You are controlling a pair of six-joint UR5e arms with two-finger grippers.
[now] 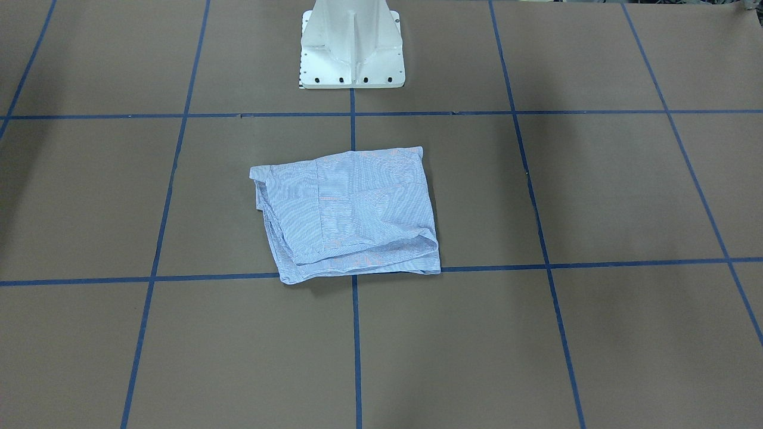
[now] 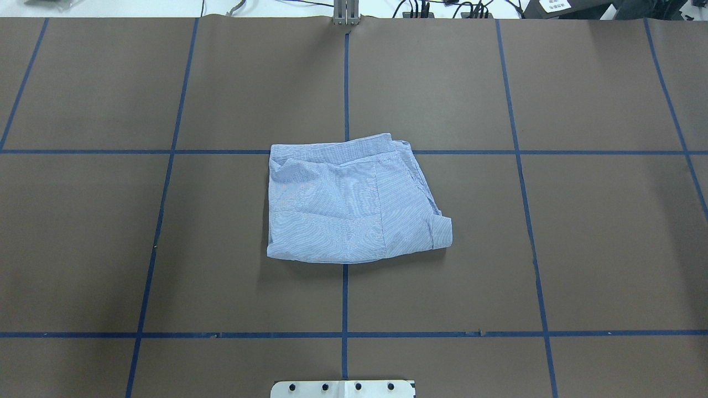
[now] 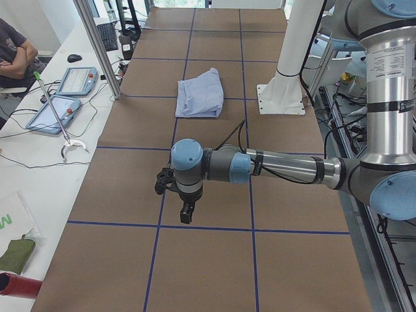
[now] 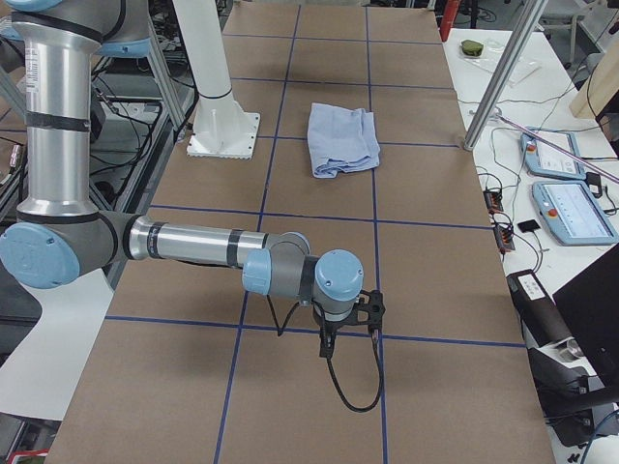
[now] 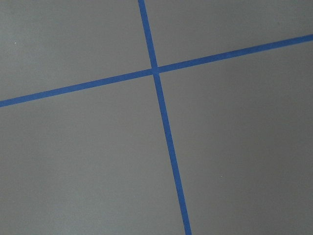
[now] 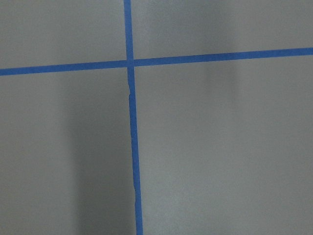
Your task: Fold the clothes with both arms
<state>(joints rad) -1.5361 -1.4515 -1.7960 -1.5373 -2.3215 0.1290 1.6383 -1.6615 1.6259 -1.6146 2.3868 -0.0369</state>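
In the front-facing view, the light blue and white finely striped shirt is seen folded into a rough square on the brown paper-covered table, near the white pedestal base. From overhead, it is shown lying flat at the centre. From the left side, the silver-tubed left arm is stretched level over the table, with the black left gripper pointed down, well apart from the shirt. Its opening cannot be told. From the right side, the right arm is posed alike, and the right gripper is wide open. In both wrist views only blue tape lines on the table are shown.
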